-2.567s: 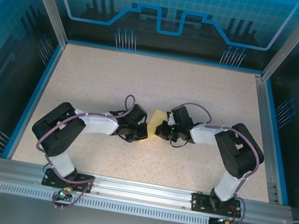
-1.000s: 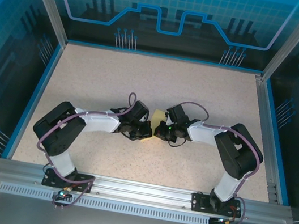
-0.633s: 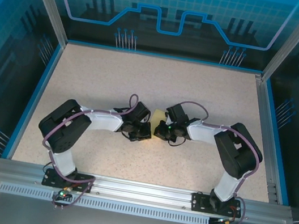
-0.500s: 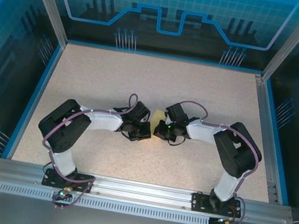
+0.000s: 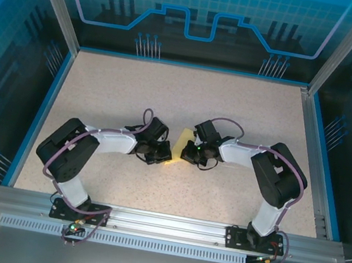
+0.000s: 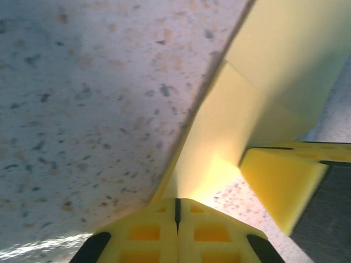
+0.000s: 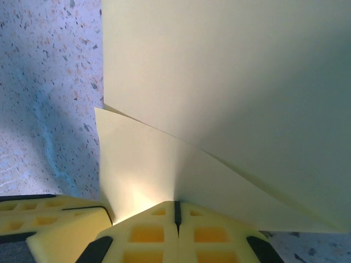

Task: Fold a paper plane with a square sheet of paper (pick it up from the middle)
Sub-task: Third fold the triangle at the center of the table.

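Note:
The yellow sheet of paper (image 5: 178, 147) is folded into layers and stands up off the speckled table (image 5: 188, 100) between my two grippers. My left gripper (image 5: 164, 154) meets it from the left, my right gripper (image 5: 187, 152) from the right. In the left wrist view the left gripper (image 6: 176, 204) is shut, and the folded paper (image 6: 230, 131) runs out of its tips toward the upper right. The right gripper's yellow finger (image 6: 282, 186) sits close beside it. In the right wrist view the right gripper (image 7: 176, 207) is shut on the paper (image 7: 219, 93), whose layers fan upward.
Blue rails (image 5: 50, 97) border the table on the left, back and right. An aluminium frame (image 5: 161, 220) runs along the near edge by the arm bases. Open tabletop lies behind and in front of the grippers.
The left gripper has drawn back a little to the left, so more of the yellow paper shows between the two grippers. The right arm has barely moved. Both grippers stay shut.

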